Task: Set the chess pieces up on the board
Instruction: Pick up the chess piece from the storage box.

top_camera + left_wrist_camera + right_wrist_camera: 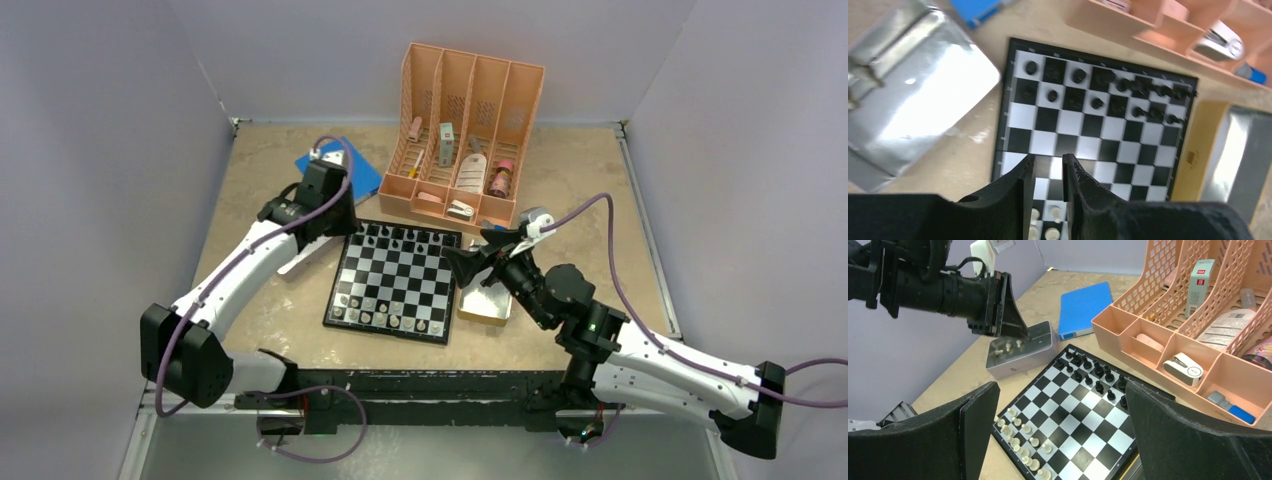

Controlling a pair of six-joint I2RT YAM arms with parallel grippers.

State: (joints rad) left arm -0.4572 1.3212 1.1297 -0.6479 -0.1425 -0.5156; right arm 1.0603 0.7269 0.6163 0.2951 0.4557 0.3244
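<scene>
Where the chess pieces point(400, 238) stood: black on the board point(392, 283)'s far rows, pale on its near rows, mid-surface.
Metal tray point(1018, 365): held spare pale pieces point(1009, 346), left of the board.
Left fingers point(1083, 185): narrowly parted, empty, near the tray.
Right fingers point(973, 430): spread wide, empty.
Step called for: pinching one spare upright, clear of neighbours.

The left gripper point(1049, 161) is hovering, jaws slightly parted, near the board's point(398, 284) far-left corner; the right gripper point(1062, 390) is gaping wide beside its right edge.
</scene>
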